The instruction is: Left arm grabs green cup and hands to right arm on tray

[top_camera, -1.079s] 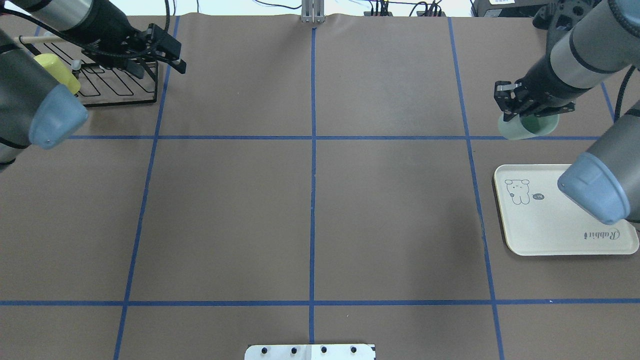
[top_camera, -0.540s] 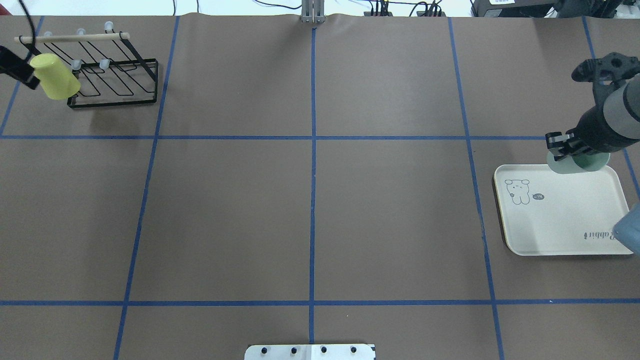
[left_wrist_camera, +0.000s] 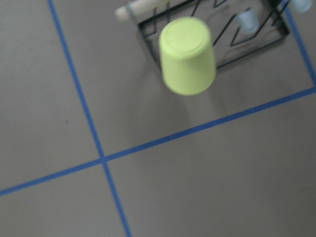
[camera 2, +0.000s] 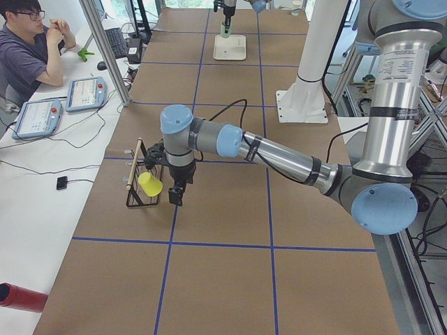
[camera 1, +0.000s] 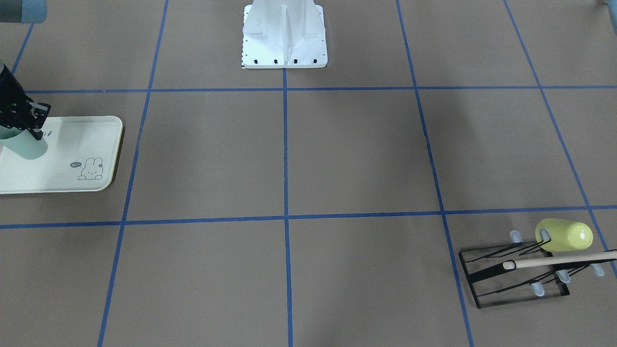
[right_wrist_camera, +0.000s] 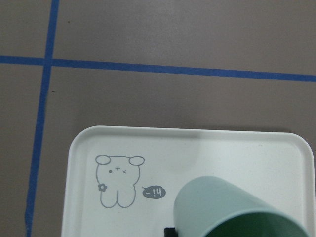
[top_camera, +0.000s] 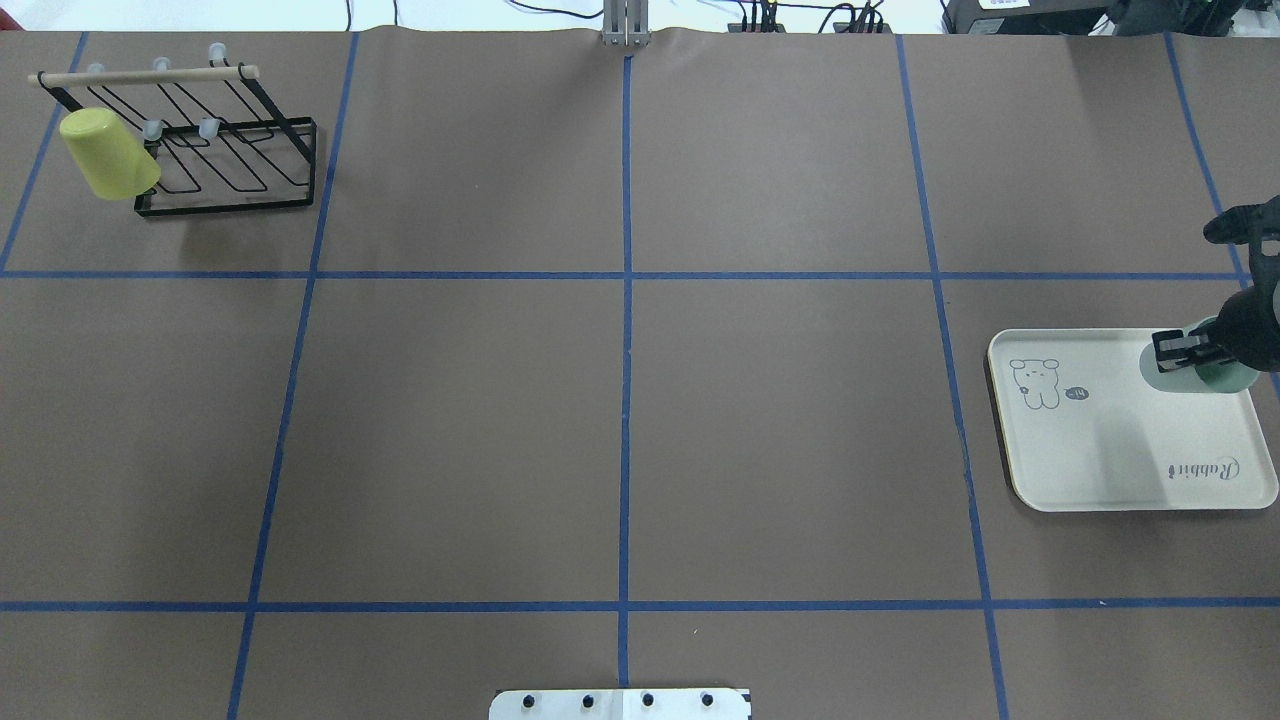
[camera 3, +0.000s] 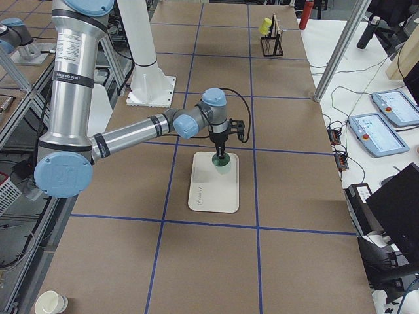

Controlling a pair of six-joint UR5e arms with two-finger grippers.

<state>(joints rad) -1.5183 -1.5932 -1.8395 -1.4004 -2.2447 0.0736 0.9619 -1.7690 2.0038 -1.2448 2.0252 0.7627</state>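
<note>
My right gripper (top_camera: pixel 1185 348) is shut on the pale mint-green cup (top_camera: pixel 1185 374) and holds it, tilted, low over the far right part of the cream tray (top_camera: pixel 1100 470). I cannot tell whether the cup touches the tray. The cup (camera 1: pixel 28 145) and tray (camera 1: pixel 72 140) also show in the front view, in the right side view (camera 3: pixel 222 167) and close up in the right wrist view (right_wrist_camera: pixel 232 212). My left gripper (camera 2: pixel 174 195) shows only in the left side view, beside the black rack; it is open.
A brighter yellow-green cup (top_camera: pixel 105 155) hangs upside down on the black wire rack (top_camera: pixel 240 170) at the far left; it shows in the upper middle of the left wrist view (left_wrist_camera: pixel 187 57). The robot base (camera 1: pixel 284 33) stands at mid table edge. An operator (camera 2: pixel 28 49) sits beside the table.
My right gripper has carried the green cup from beyond the tray's far edge to over the tray. My left arm has drawn back out of the overhead view.
</note>
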